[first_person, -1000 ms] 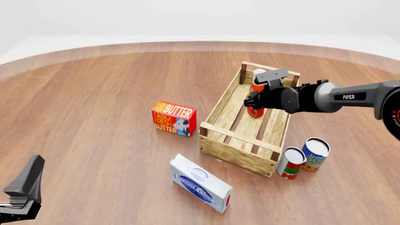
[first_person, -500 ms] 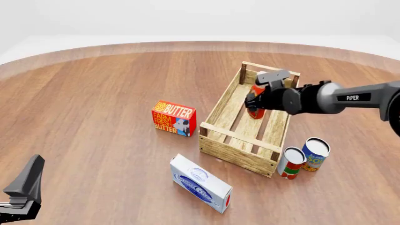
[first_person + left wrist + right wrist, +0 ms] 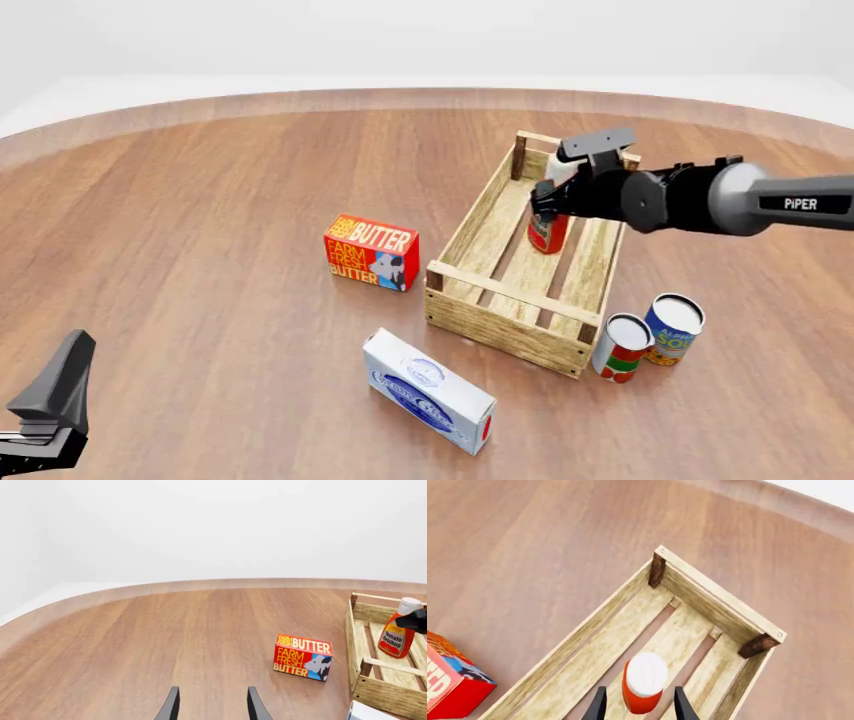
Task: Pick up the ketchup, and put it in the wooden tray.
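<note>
Brown tabletop holds the wooden tray; inside, the ketchup stands, light, rigid, slick plastic, best gripped mid-body; right gripper open around it.

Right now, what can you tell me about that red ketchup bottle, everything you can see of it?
The ketchup is a slim red-orange squeeze bottle that looks like plastic, with a rounded white cap and a yellow-white label reading "Tomato Ketchup" in the left wrist view. It stands upright on the slatted bottom of the wooden tray, toward its far end. The right hand is just above it, its two fingers open on either side of the cap with a gap showing, so it seems released.
</note>
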Robot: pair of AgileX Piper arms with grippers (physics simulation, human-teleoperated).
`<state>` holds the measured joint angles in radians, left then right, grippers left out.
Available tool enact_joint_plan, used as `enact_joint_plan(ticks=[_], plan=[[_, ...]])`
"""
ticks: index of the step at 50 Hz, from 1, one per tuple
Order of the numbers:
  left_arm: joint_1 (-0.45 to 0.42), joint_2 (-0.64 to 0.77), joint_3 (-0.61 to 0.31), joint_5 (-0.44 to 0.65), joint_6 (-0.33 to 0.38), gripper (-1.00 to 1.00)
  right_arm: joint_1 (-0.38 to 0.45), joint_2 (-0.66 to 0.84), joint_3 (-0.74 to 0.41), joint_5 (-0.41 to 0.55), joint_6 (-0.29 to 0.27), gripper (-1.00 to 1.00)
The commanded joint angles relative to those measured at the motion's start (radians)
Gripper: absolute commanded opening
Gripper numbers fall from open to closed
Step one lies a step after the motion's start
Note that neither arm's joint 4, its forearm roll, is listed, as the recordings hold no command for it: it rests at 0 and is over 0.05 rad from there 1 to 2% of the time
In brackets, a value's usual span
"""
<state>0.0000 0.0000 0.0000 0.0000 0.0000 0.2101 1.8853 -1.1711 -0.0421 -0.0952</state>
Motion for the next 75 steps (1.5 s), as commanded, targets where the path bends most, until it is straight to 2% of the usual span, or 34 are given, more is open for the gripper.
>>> enact_joint_plan(ticks=[1, 27, 45, 69, 75], plan=[[0.000, 0.000, 0.000, 0.000, 0.000, 1.00, 0.003, -0.066, 0.022, 0.014, -0.008, 1.00], [0.000, 0.000, 0.000, 0.000, 0.000, 1.00, -0.005, -0.240, 0.169, -0.004, -0.023, 1.00], [0.000, 0.000, 0.000, 0.000, 0.000, 1.00, -0.014, -0.397, 0.318, -0.043, -0.003, 1.00], [0.000, 0.000, 0.000, 0.000, 0.000, 1.00, -0.083, -0.530, 0.503, -0.111, -0.002, 1.00], [0.000, 0.000, 0.000, 0.000, 0.000, 1.00, -0.099, -0.613, 0.563, -0.110, -0.011, 1.00]])
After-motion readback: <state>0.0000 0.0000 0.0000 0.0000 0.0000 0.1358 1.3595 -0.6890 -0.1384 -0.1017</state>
